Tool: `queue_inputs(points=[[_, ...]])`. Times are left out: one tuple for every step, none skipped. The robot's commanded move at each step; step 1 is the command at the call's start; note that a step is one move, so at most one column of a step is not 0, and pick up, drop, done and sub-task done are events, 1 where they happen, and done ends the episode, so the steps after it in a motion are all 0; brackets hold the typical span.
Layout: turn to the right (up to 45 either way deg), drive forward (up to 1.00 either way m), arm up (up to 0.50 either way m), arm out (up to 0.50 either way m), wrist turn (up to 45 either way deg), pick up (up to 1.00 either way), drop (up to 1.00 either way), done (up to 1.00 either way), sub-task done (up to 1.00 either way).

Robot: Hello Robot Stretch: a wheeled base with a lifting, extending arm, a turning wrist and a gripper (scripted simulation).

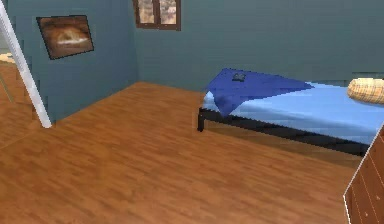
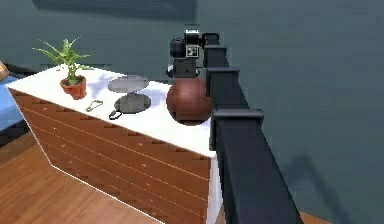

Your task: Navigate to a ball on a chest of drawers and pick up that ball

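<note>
Because the ball [image 2: 188,100] sits on the chest of drawers [image 2: 110,150], at the chest's end nearest my arm [image 2: 240,140], I stretch my claw [image 2: 184,66] across that chest toward it; whether it grips anything, I cannot tell.

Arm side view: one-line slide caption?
Gripper at a brown ball on a chest of drawers, beside a pan and potted plant.

- The top of the chest of drawers [image 2: 100,150] is taken up at the arm side view's left by a potted plant [image 2: 68,68], with a grey disc [image 2: 127,84] and a dark pan [image 2: 131,102] at mid-top.
- A brown ball [image 2: 189,101] is seen near the end effector [image 2: 183,72], beside the arm [image 2: 240,130].
- A bare strip is left along the front edge.
- Open wooden floor [image 1: 150,150] is bounded by a bed [image 1: 300,105] on the forward view's right.
</note>
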Motion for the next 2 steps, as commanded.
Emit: queue_inputs(points=[[0.0,0.00,0.00,0.00,6.0,0.00,0.00,0.00,0.00],[0.0,0.00,-0.16,0.00,0.0,0.00,0.00,0.00,0.00]])
